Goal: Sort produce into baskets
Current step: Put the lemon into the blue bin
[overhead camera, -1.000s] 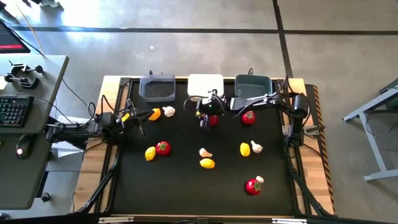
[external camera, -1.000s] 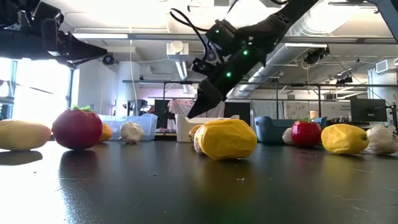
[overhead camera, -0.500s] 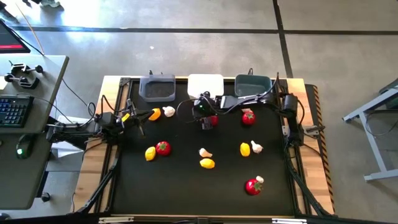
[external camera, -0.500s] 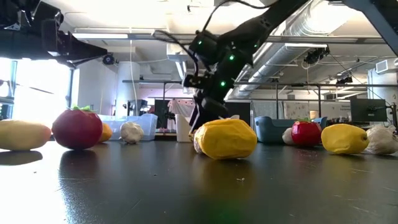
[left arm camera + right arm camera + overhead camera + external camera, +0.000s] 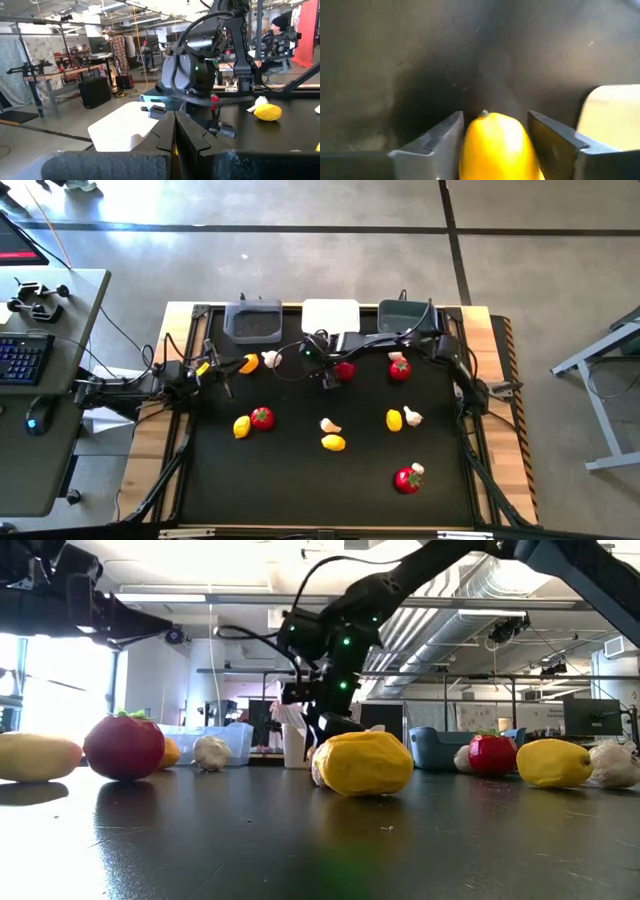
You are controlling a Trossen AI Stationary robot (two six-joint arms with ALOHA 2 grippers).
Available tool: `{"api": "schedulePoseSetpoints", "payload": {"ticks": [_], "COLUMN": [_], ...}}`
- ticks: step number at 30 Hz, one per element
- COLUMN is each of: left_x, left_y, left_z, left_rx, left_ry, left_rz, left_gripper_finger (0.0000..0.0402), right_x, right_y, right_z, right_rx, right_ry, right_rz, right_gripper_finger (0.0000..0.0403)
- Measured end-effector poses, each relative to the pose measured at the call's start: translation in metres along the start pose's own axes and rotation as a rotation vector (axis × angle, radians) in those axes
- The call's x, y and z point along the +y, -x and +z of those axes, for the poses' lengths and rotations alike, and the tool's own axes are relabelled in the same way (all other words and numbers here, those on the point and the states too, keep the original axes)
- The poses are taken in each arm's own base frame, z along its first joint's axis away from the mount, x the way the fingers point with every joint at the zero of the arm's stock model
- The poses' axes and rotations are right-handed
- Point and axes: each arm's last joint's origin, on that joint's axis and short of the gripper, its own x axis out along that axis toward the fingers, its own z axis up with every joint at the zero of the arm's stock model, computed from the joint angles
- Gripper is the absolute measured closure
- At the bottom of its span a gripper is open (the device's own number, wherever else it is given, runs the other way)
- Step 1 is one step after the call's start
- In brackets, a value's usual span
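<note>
My right gripper [image 5: 326, 372] is low over the mat in front of the white basket [image 5: 330, 315], shut on a yellow lemon [image 5: 495, 145]. A red tomato [image 5: 346, 370] lies just to its right. In the low view the gripper [image 5: 322, 732] stands behind a nearer lemon [image 5: 365, 762]. My left gripper [image 5: 216, 368] is shut and empty at the table's far left, beside another lemon [image 5: 248, 363] and a garlic bulb [image 5: 271, 359]. The grey basket [image 5: 253, 321] and the teal basket [image 5: 405, 318] flank the white one. My right gripper has the lemon between its two fingers, one finger [image 5: 451, 135] on each long side [image 5: 466, 142]. The fingers come from above, pointing down, and lie along the lemon, whose pointed end [image 5: 484, 115] reaches their tips. The nearer lemon hides whether it rests on the mat.
Loose on the mat are tomatoes [image 5: 262, 417] [image 5: 400, 368] [image 5: 406, 478], lemons [image 5: 241, 426] [image 5: 333, 442] [image 5: 394, 420] and garlic bulbs [image 5: 328, 425] [image 5: 412, 417]. The three baskets line the far edge. The right arm [image 5: 400, 343] stretches along in front of them.
My right gripper has come down toward the mat in front of the white basket, next to the tomato. Its wrist has swung toward the table's left, so the fingers now stand steeper.
</note>
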Motion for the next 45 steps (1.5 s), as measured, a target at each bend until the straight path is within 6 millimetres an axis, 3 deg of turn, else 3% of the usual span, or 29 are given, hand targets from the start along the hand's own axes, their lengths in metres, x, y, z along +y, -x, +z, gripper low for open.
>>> {"api": "schedulePoseSetpoints", "payload": {"ticks": [6,12,16,23,27,32,38,45], "left_x": [0.0,0.0,0.0,0.0,0.0,0.0,0.0,0.0], "left_y": [0.0,0.0,0.0,0.0,0.0,0.0,0.0,0.0], "left_z": [-0.001,-0.002,-0.001,-0.001,-0.001,-0.001,-0.001,-0.001], "left_rx": [0.015,0.016,0.011,0.006,0.008,0.012,0.006,0.006], "left_ry": [0.001,0.007,-0.032,-0.046,-0.041,-0.031,-0.021,-0.014], "left_rz": [-0.001,-0.005,-0.004,0.003,0.002,0.002,0.003,0.003], "left_gripper_finger": [0.0401,0.0401,0.0401,0.0401,0.0401,0.0401,0.0401,0.0401], "right_x": [-0.004,-0.017,-0.022,-0.042,-0.047,-0.053,-0.064,-0.06], "right_y": [0.01,0.053,0.082,0.115,0.137,0.149,0.13,0.096], "right_z": [0.009,0.024,0.016,-0.047,-0.094,-0.157,-0.217,-0.256], "right_rx": [-0.01,-0.189,-0.244,-0.188,-0.149,-0.109,-0.13,-0.129], "right_ry": [-0.001,-0.087,-0.107,-0.375,-0.559,-0.838,-1.259,-1.63], "right_rz": [0.021,0.078,0.085,-0.017,-0.113,-0.248,-0.322,-0.306], "right_gripper_finger": [0.0275,0.0275,0.0272,0.027,0.027,0.027,0.027,0.027]}}
